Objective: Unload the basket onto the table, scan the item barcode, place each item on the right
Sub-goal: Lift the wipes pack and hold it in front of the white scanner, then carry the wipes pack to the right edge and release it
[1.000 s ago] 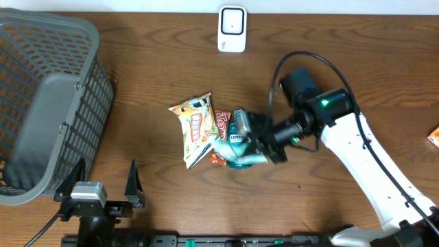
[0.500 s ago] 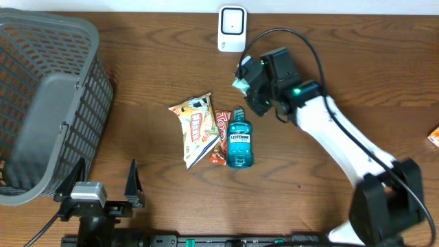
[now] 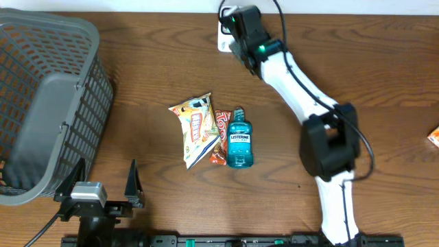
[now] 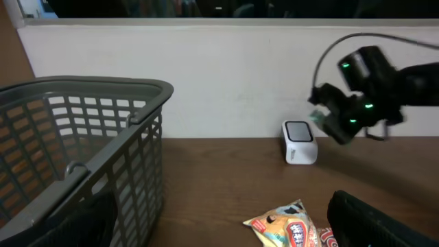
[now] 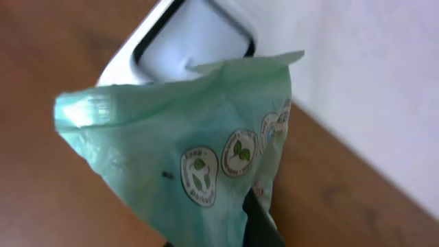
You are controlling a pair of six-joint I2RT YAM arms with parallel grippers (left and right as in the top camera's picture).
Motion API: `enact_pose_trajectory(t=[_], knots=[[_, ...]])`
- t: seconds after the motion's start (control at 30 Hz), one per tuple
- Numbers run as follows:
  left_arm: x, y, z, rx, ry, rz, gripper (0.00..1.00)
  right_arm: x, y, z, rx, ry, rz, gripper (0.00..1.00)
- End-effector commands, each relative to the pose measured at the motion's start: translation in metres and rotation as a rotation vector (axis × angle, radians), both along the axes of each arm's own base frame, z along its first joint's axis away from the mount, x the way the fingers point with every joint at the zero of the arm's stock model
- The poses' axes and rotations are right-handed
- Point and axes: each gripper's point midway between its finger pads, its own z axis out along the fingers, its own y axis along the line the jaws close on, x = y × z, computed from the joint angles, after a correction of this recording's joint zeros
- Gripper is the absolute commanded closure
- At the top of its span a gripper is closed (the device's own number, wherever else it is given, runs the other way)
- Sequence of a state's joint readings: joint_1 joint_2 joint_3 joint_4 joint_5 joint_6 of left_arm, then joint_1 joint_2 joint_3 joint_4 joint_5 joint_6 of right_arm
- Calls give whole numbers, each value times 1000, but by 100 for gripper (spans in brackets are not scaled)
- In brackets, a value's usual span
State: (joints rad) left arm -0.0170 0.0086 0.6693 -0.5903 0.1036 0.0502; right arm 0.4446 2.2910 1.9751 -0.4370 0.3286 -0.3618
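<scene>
Right pincer (image 3: 236,33) grips a green packet (image 5: 199,158), seemingly just before the scanner (image 5: 188,34); left pincer (image 3: 106,175) gapes.

The table (image 3: 137,75) has a dark brown wood surface. A grey mesh basket (image 3: 96,89) stands at its left end. A white scanner (image 4: 300,142) stands at the far edge, against the wall. Near the centre, a yellow snack bag (image 3: 194,127), a red packet (image 3: 221,130) and a blue mouthwash bottle (image 3: 239,140) lie side by side, touching. An orange item (image 3: 434,138) lies at the right edge.
</scene>
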Motion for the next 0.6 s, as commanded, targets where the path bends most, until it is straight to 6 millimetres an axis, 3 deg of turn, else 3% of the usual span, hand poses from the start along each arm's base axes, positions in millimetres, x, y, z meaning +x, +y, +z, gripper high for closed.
enact_pose_trajectory(t=[0.0, 0.23, 0.37, 0.57], knots=[[-2, -2, 3, 8, -12, -13, 2, 36, -10, -9, -152, -73, -52, 99], [-2, -2, 2, 8, -12, -13, 2, 66, -12, -21, -319, -145, -66, 99], [-2, -2, 3, 8, -12, -13, 2, 66, -14, -23, -370, -155, -85, 99], [-2, -2, 3, 8, -12, -13, 2, 57, -30, -4, -437, -151, -161, 99]])
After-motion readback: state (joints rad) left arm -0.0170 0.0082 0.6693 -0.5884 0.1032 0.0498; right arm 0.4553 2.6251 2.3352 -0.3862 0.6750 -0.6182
